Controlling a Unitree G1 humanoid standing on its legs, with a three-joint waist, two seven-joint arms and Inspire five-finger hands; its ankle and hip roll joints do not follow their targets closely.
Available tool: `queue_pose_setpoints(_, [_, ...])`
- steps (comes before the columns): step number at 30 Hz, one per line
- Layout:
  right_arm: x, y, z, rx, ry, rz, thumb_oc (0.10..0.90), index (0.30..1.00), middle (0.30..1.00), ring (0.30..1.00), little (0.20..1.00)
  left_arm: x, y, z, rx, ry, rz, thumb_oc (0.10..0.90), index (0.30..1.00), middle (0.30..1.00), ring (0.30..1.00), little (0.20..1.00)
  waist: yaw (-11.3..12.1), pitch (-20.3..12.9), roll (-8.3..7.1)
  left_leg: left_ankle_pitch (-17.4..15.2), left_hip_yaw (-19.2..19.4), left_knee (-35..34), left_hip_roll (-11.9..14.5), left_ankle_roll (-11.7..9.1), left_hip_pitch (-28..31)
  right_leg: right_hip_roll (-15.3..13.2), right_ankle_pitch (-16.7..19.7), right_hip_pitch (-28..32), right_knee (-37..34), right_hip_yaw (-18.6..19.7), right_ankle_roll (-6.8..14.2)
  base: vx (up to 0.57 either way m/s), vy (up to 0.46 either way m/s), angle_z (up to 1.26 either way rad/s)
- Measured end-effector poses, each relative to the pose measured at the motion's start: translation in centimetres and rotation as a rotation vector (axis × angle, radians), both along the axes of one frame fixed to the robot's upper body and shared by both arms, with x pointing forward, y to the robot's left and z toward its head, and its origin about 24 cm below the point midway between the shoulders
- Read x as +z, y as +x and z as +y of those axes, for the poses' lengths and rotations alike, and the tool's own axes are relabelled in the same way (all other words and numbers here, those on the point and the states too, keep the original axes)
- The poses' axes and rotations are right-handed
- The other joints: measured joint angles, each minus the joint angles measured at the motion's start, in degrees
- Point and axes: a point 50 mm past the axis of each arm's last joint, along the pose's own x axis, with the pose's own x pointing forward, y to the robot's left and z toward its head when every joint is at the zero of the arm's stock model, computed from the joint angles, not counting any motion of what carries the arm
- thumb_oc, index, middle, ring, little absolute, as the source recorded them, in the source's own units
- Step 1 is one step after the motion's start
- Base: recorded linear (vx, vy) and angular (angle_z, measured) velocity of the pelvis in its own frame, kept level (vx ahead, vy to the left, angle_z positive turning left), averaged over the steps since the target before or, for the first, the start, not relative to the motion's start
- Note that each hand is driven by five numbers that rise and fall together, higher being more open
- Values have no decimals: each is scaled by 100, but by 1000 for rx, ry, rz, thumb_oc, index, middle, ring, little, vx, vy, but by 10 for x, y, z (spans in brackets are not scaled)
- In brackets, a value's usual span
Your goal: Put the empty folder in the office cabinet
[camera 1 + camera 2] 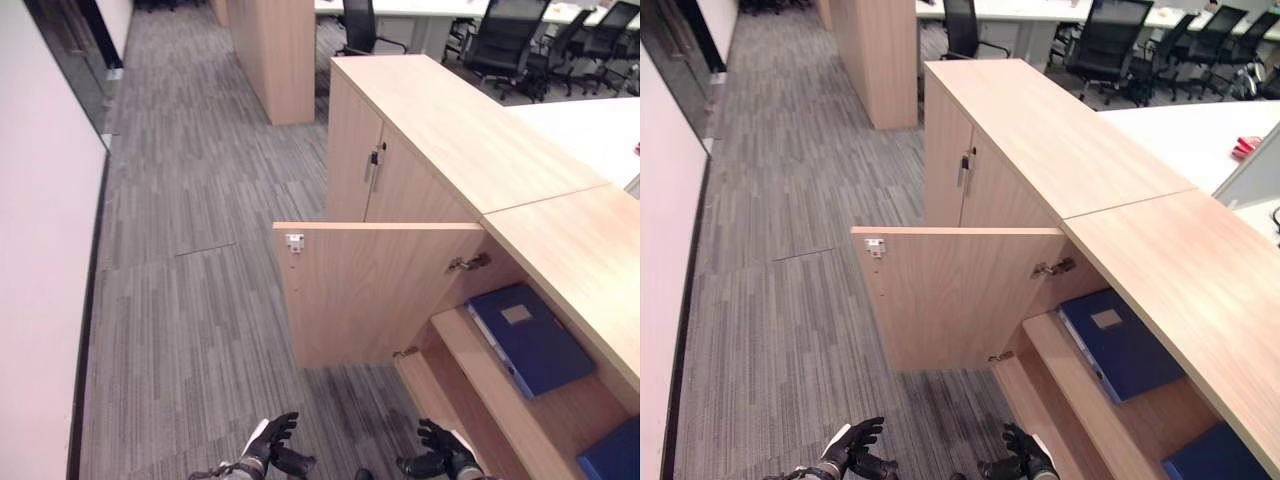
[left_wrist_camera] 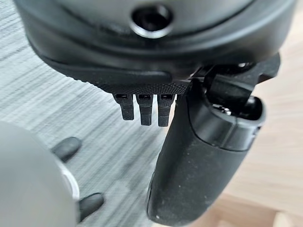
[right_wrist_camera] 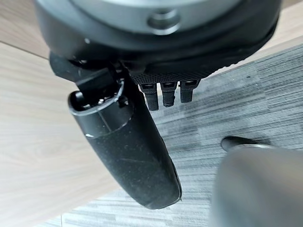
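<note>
- blue folder (image 1: pixel 532 338) lying flat on the upper shelf inside the office cabinet (image 1: pixel 470 130), door (image 1: pixel 370 290) swung wide for access.
- left hand (image 1: pixel 272 442) and right hand (image 1: pixel 438 455) hanging low, loosely spread, holding nothing (likely done placing).

The robot's left hand (image 1: pixel 272 448) is a dark, matt black hand with slender jointed fingers and a white patch on its back, mounted on a silver-grey wrist. The right hand (image 1: pixel 440 456) matches it: black fingers, a white cover at the side. Close up from the left wrist, the left hand's body (image 2: pixel 156 42) is a glossy black rounded housing with a round recessed screw hole, a strip of fine knurled texture below it, and short black ribbed fingers (image 2: pixel 145 108) beside a thick, smooth, scuffed black thumb (image 2: pixel 199 165)
</note>
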Motion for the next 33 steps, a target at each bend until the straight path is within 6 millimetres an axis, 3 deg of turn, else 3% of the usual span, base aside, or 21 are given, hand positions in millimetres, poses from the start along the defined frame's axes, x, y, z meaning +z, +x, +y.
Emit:
queue_pose_setpoints(3, [-2, -8, 3, -15, 8, 17, 800, 900, 900, 900, 900, 10, 7, -2, 26, -43, -69, 800, 900, 900, 900, 900, 10, -55, -37, 1, -30, 0, -3, -1, -8, -3, 11, 3, 0, -16, 3, 36, 25, 4])
queue_pose_setpoints(5, [-1, -12, 2, -21, 21, 16, 800, 900, 900, 900, 900, 26, 29, 23, -95, 53, -133, 800, 900, 900, 900, 900, -16, -77, -72, 62, -5, 2, 12, -8, -5, 6, 6, -40, -4, -31, -43, 34, 70, 2])
queue_pose_setpoints(6, [2, -8, -3, -23, 17, -6, 800, 900, 900, 900, 900, 33, 44, 44, 155, -7, -205, 800, 900, 900, 900, 900, -54, -108, -11, 54, 52, -1, 17, 2, 31, 1, 30, 7, 4, 14, 11, 37, 62, -14])
queue_pose_setpoints(7, [3, -10, -5, -27, 16, -8, 800, 900, 900, 900, 900, 36, 48, 50, 240, -29, -224, 800, 900, 900, 900, 900, -66, -116, 18, 51, 65, -1, 15, 4, 41, -4, 46, 27, 4, 28, 17, 57, 29, -21])
queue_pose_setpoints(8, [5, -13, -12, -58, 8, -12, 800, 900, 900, 900, 900, 51, 63, 75, 426, -46, -312, 800, 900, 900, 900, 900, -163, -159, 80, 31, 107, -2, 8, 15, 81, -12, 49, 34, -6, 45, 16, 69, 32, -12])
queue_pose_setpoints(10, [6, -19, -18, -50, 0, -1, 800, 900, 900, 900, 900, 74, 77, 104, 482, -23, -401, 800, 900, 900, 900, 900, -186, -181, 112, 20, 160, -2, 15, 7, 97, -6, 50, 11, -30, 108, 17, 34, 12, -14])
queue_pose_setpoints(12, [5, -27, -24, -41, -9, 23, 800, 900, 900, 900, 900, 88, 88, 117, 549, -33, -475, 800, 900, 900, 900, 900, -189, -218, 176, 7, 185, -2, 5, 22, 100, -16, 56, 9, -30, 125, 22, 21, 8, -7])
queue_pose_setpoints(17, [5, -26, -25, -27, 0, 24, 800, 900, 900, 900, 900, 109, 110, 127, 540, -8, -543, 800, 900, 900, 900, 900, -245, -232, 173, 14, 308, -2, 8, 59, 143, -18, 69, 6, -31, 214, 23, 13, 5, -10])
queue_pose_setpoints(25, [6, -21, -23, -10, 13, 16, 800, 900, 900, 900, 900, 147, 147, 134, 478, 24, -655, 800, 900, 900, 900, 900, -529, -269, 106, -13, 461, -3, 13, 76, 199, -18, 75, 5, -26, 336, 36, 4, 10, -10])
queue_pose_setpoints(33, [6, -20, -24, -2, 17, 20, 800, 900, 900, 900, 900, 161, 167, 130, 420, 42, -669, 800, 900, 900, 900, 900, -670, -268, 108, -21, 606, -2, 14, 78, 211, -17, 108, -21, 5, 460, 41, 7, 11, -9])
